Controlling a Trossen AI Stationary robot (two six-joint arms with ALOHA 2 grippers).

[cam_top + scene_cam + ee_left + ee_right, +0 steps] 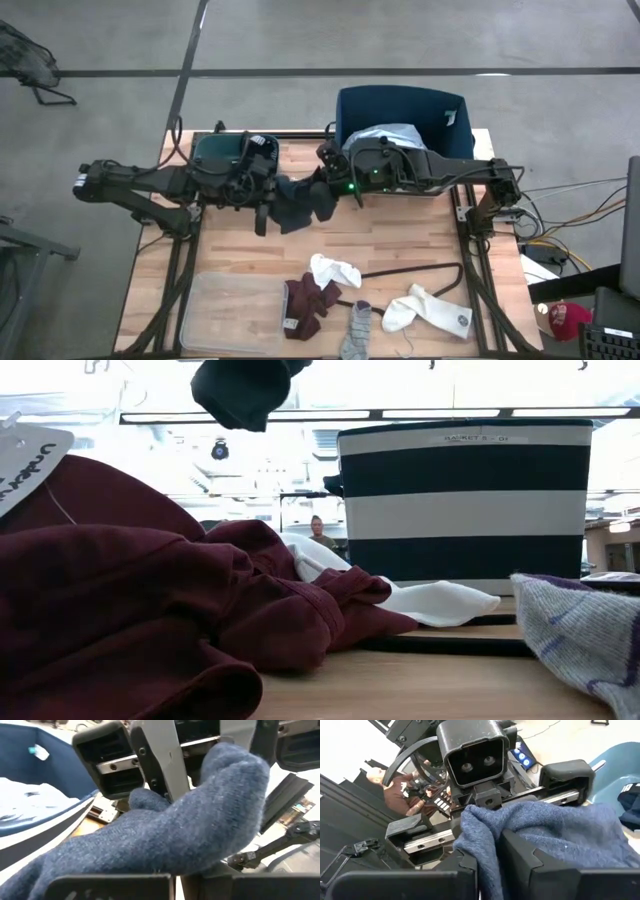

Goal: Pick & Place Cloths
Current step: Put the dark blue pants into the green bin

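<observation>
A dark navy cloth (296, 206) hangs in the air between my two grippers, above the middle of the table; the low view shows its lower end (243, 392) clear of the table. My left gripper (264, 200) is shut on its left side, and my right gripper (325, 188) is shut on its right side. A light blue shirt (396, 134) lies in the navy striped basket (445, 108). On the near part of the table lie a maroon piece (308, 305), two white socks (335, 270) (430, 310) and a grey sock (356, 332). My left gripper holds the navy cloth by a bunched part (165, 855) pinched between its two fingers (110, 887), coming level from the table's left. The cloth is lifted clear and bulges out ahead of the fingers. My right gripper pinches a fold of the cloth's edge (487, 855) between its two fingers (520, 862), coming from the table's right. The cloth spreads out past the fingers and hangs clear of the table.
A clear plastic tray (225, 310) sits at the near left corner. A thin black wire hanger (420, 268) lies between the socks. The basket stands at the far edge behind my right arm. Bare wood shows under the grippers (400, 235).
</observation>
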